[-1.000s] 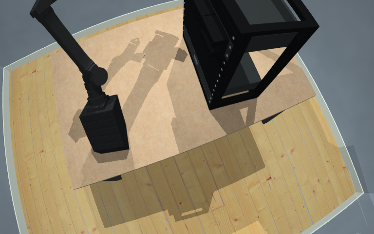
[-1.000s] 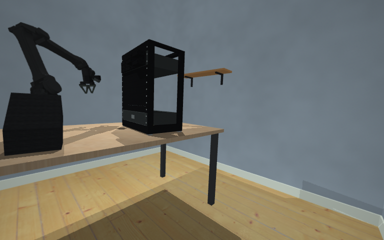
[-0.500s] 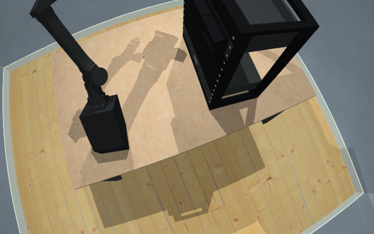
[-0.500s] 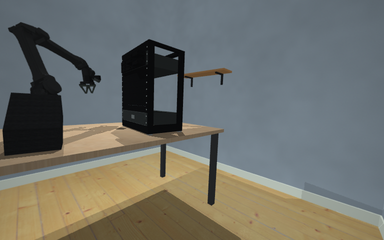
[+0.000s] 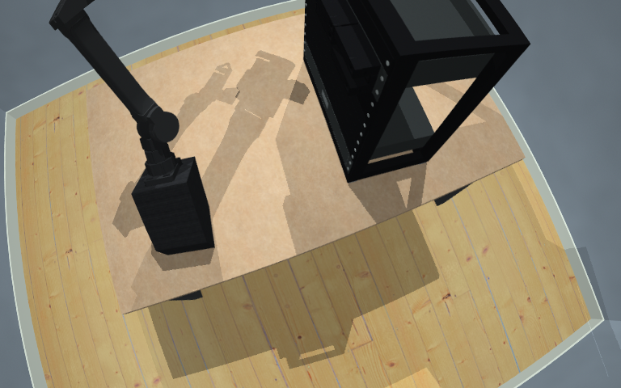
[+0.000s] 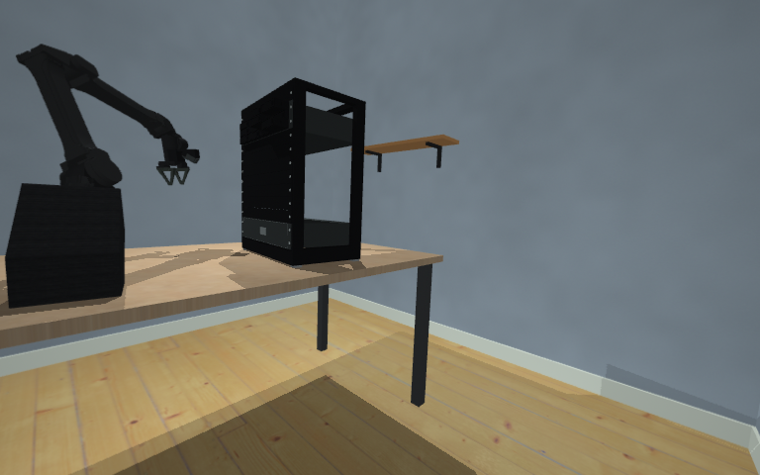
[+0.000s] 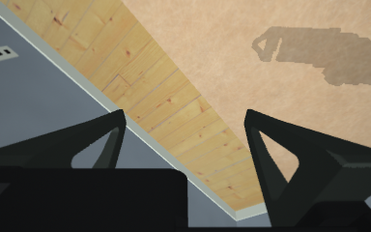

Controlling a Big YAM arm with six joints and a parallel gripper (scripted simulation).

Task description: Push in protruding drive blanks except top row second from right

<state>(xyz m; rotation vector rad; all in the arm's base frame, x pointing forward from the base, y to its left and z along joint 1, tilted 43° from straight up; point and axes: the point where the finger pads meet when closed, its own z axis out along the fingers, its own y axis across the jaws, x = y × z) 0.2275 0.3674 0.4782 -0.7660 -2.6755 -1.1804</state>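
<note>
The black rack (image 5: 400, 86) (image 6: 299, 176) stands upright on the table (image 5: 265, 201) (image 6: 207, 282), toward its right end. Its front, with the rows of drive blanks (image 6: 261, 120) near the top, faces the arm; the blanks are dark and I cannot tell which stick out. My gripper (image 6: 174, 175) (image 7: 185, 116) is open and empty. It points down, high above the table, left of the rack front and well apart from it. The wrist view shows only the table top, the floor and the wall between the fingers.
The arm's black base block (image 5: 174, 211) (image 6: 64, 243) stands on the table's left part. A grey unit (image 6: 265, 231) fills the rack's bottom slot. A wooden wall shelf (image 6: 413, 142) hangs behind the rack. The table edge lies close to the rack's right side.
</note>
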